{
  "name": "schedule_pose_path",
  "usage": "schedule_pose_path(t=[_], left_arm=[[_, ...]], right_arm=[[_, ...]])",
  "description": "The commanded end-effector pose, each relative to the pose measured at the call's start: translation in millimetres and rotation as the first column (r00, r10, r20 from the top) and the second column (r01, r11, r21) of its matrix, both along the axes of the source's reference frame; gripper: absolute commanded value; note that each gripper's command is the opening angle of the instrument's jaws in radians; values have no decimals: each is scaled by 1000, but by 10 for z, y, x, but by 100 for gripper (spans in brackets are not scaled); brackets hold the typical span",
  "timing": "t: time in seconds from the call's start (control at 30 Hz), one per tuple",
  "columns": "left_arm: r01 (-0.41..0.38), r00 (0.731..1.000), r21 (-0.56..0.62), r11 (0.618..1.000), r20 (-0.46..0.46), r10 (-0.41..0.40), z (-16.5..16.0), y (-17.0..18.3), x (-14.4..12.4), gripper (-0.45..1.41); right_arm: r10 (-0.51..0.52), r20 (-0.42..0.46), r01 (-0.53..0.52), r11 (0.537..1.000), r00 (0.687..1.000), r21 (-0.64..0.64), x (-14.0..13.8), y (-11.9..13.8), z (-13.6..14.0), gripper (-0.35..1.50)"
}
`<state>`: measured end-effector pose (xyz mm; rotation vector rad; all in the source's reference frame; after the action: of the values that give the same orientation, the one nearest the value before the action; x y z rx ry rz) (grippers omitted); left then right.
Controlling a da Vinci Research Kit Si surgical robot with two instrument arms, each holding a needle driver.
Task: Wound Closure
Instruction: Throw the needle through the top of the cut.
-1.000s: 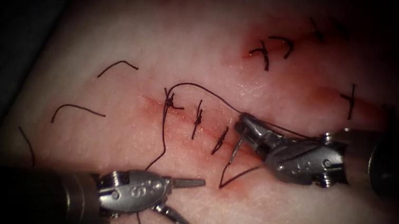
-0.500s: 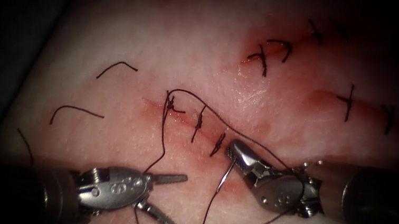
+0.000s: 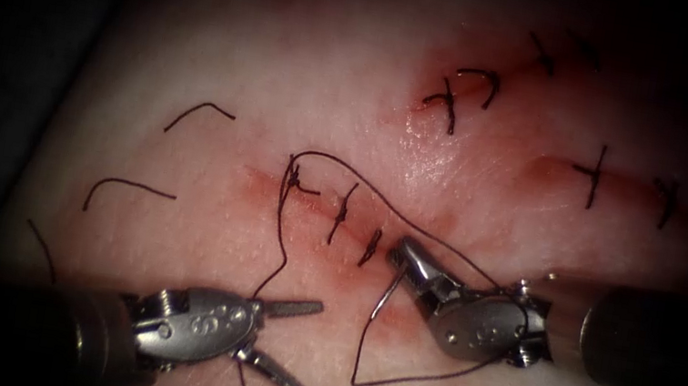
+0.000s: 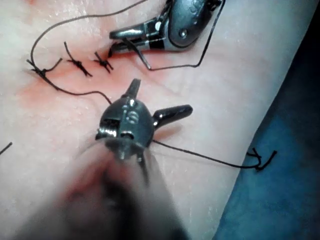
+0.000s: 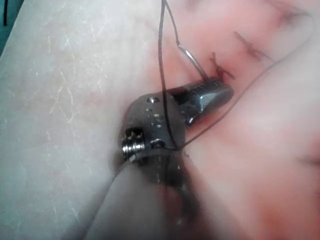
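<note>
**Right gripper holds the needle beside the stitched cut**

The right arm's silver wristed gripper (image 3: 402, 253) is clenched on the thin curved steel needle (image 3: 384, 296), grasping it near one end; the rest of the curve hangs below the gripper's tip, over the pale pink pork-belly tissue (image 3: 226, 64). I cannot tell whether the point touches the tissue. Dark thread (image 3: 416, 378) trails from the needle's free end, loops under this gripper, and another strand arches over it toward the knot at the far left stitch. Just left of its tip runs the short reddened cut (image 3: 331, 214), crossed by three dark stitches (image 3: 342, 212).

The left arm's silver gripper (image 3: 303, 350) is released, spread wide, grasping nothing; thread passes close behind it. Red fluid (image 3: 398, 317) stains the tissue under the needle. Short cut ends of thread (image 3: 130, 187) lie well above and left of the left gripper.
</note>
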<state>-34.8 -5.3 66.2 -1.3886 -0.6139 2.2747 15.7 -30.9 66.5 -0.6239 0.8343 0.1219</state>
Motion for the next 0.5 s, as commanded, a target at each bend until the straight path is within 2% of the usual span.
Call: schedule_pose_path(t=[0.03, 0.3, 0.5], left_arm=[[0, 1000, 1, 1000, 1, 0, 7, -3, -7, 56], [6, 1000, 2, 1000, -4, -6, 8, -1, -11, 56], [7, 1000, 3, 1000, -3, -7, 11, 2, -13, 56]], right_arm=[[2, 1, -2, 1000, 1000, 14, 4, -4, 13, -35], [-33, 66, 27, 996, 997, 85, 10, -5, 21, -35], [-101, 115, 83, 984, 988, 158, 16, -11, 31, -35]])
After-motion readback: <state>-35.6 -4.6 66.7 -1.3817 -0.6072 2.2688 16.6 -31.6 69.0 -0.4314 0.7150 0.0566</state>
